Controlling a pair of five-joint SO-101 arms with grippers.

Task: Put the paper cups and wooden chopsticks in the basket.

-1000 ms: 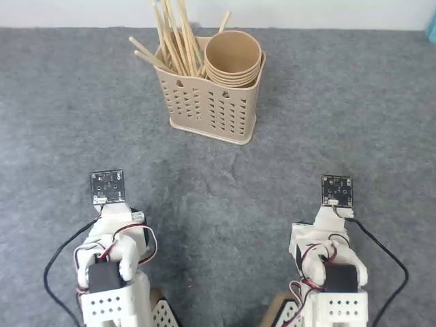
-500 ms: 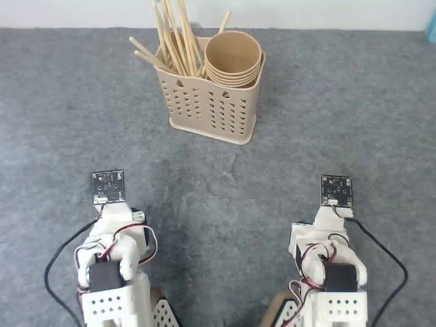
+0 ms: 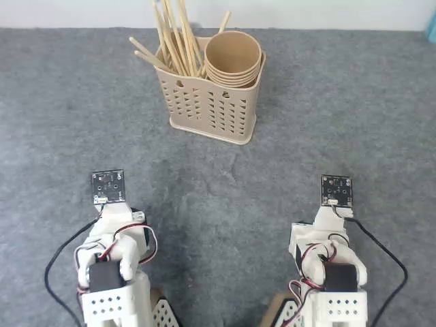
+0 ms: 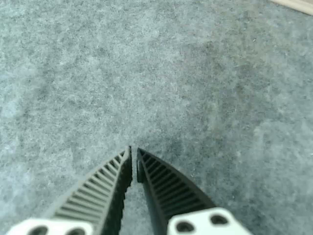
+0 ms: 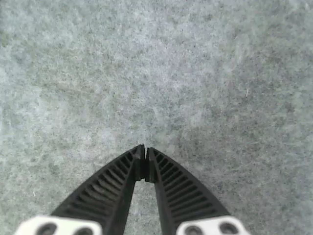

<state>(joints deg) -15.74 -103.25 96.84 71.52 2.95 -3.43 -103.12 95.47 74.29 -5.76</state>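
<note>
I have both arms folded back at my end of the table (image 3: 354,109), the left arm (image 3: 112,262) and the right arm (image 3: 328,266) side by side. The left claw (image 4: 133,152) is closed. Its two ribbed fingers (image 4: 105,186) meet at the tips with nothing between them, and they point at the grey felt that covers the table. The right claw (image 5: 145,150) looks the same: tips pressed together, holding nothing, over the felt.

The basket (image 3: 204,102) — beige, with rows of slots in its walls — stands well ahead of both claws, roughly midway between them across the table. A stack of paper cups (image 3: 234,58) sits upright inside it, on the side toward the right claw, with the top rims above the basket's edge. The wooden chopsticks (image 3: 174,41) stand in the half toward the left claw. They are bundled loosely and fan outward, with their upper ends well above the rim. One stick leans out beyond the cups.

Far ahead of the left claw I see a thin pale strip (image 4: 293,4) — I cannot tell what it is.
</note>
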